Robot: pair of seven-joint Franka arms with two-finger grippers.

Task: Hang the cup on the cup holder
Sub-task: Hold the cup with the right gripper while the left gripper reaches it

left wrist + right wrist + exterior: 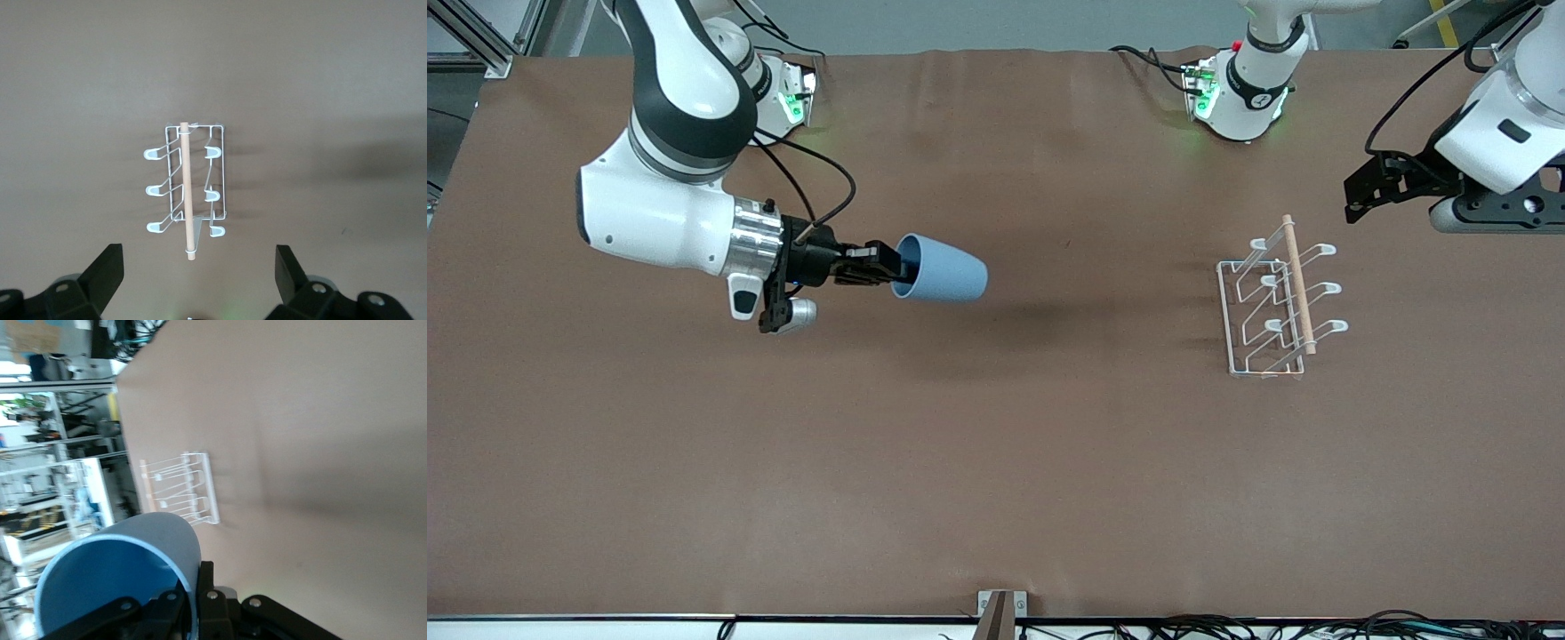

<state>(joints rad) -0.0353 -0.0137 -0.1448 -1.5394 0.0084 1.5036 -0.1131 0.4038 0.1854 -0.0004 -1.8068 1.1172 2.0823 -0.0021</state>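
1 cup (943, 268), lying sideways, rim pinched by right hand (882, 264) over mid-counter (996, 462); rack (1276, 307) sits well apart toward left arm's end. Left hand (199, 267) spread, waiting above rack.

A brown table under even light, with lab clutter at its edges

We see a brown mat (996, 462) spread over the whole table, smooth apart from faint creases near the edge where the arm bases stand, and soft shadows lie on it. At the edge nearest the front camera a small metal bracket (1001, 604) sits on a pale strip, with black cables (1316, 628) bunched alongside it. An aluminium frame (480, 44) stands at one top corner, and grey floor with a yellow stripe (1442, 22) shows at the other. In the right wrist view we make out metal shelving (60, 473) past the table edge (its contents too blurred to name), brightly lit.
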